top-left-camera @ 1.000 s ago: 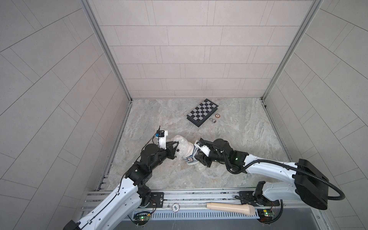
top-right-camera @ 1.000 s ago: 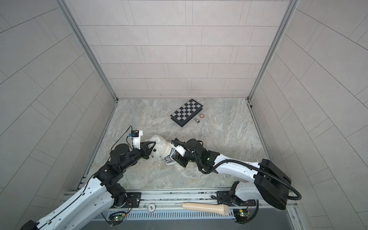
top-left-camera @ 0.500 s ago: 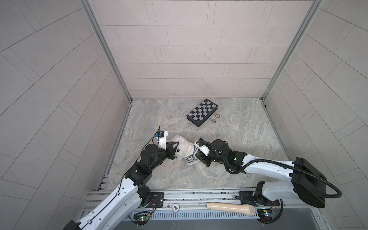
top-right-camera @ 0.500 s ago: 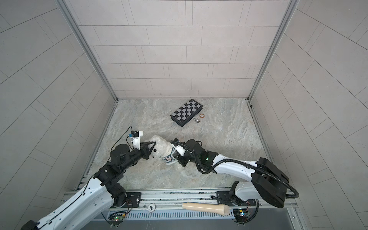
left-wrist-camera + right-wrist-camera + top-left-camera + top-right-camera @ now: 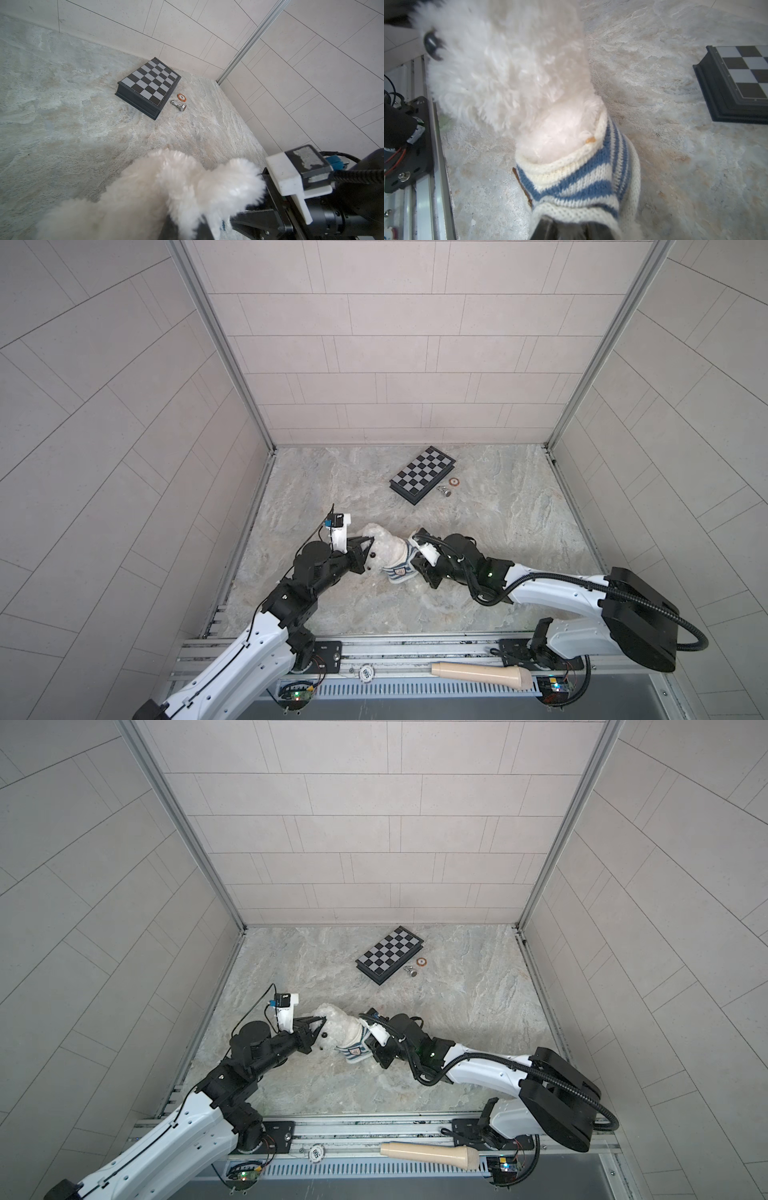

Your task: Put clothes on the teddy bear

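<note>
The fluffy white teddy bear lies at the middle front of the table, head toward the left. A blue-and-white striped knit shirt sits around its body below the neck. My left gripper is shut on fur at the bear's head. At the other end, my right gripper is shut on the shirt's hem. The knit drapes over its dark fingertips. The bear's legs are hidden.
A folded chessboard lies at the back middle, with a silver chess piece and an orange chip beside it. A beige handle-shaped piece rests on the front rail. Tiled walls close in three sides.
My right gripper's jaws have narrowed on the shirt's hem and that arm has eased slightly toward the bear. The left arm and the bear's head have stayed put.
</note>
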{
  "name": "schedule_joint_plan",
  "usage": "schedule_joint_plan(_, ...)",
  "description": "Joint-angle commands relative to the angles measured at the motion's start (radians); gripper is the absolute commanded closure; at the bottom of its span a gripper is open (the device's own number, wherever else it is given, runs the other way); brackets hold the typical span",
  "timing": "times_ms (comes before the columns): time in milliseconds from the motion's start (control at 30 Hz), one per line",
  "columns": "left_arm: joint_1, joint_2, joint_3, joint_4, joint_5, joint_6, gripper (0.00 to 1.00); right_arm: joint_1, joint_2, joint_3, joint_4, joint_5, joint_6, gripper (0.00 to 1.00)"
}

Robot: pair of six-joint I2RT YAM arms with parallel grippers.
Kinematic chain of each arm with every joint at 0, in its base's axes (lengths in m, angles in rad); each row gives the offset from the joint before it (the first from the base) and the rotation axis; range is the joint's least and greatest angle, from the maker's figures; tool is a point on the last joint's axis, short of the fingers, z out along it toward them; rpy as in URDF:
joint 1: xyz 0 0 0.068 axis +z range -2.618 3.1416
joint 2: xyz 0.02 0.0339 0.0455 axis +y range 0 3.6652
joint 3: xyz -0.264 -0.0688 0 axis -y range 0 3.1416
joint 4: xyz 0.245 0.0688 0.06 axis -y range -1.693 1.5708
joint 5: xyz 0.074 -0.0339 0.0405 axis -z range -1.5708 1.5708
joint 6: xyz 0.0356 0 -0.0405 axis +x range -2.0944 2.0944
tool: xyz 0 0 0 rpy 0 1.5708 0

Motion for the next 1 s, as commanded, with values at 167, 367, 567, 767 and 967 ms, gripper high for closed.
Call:
schedule_joint_plan(167, 0.002, -0.016, -0.006, 0.085, 0.037, -0.019, 1.0, -0.004, 0.065, 0.055, -0.002, 0.004, 0.011, 0.66)
schedule_joint_plan(367, 0.001, -0.008, -0.009, 0.108, 0.054, -0.027, 1.0, -0.011, 0.107, 0.101, -0.009, -0.013, -0.003, 0.72)
schedule_joint_plan(567, 0.002, -0.014, -0.005, 0.099, 0.05, -0.019, 1.0, -0.027, 0.084, 0.108, -0.027, -0.035, -0.015, 0.91)
schedule_joint_plan(767, 0.002, 0.013, 0.012, 0.108, 0.053, 0.004, 1.0, -0.028, 0.029, 0.111, -0.09, -0.041, -0.024, 1.0)
schedule_joint_plan(967, 0.002, 0.05, 0.052, 0.099, 0.036, 0.071, 1.0, -0.027, -0.075, 0.075, -0.077, -0.076, 0.034, 1.0)
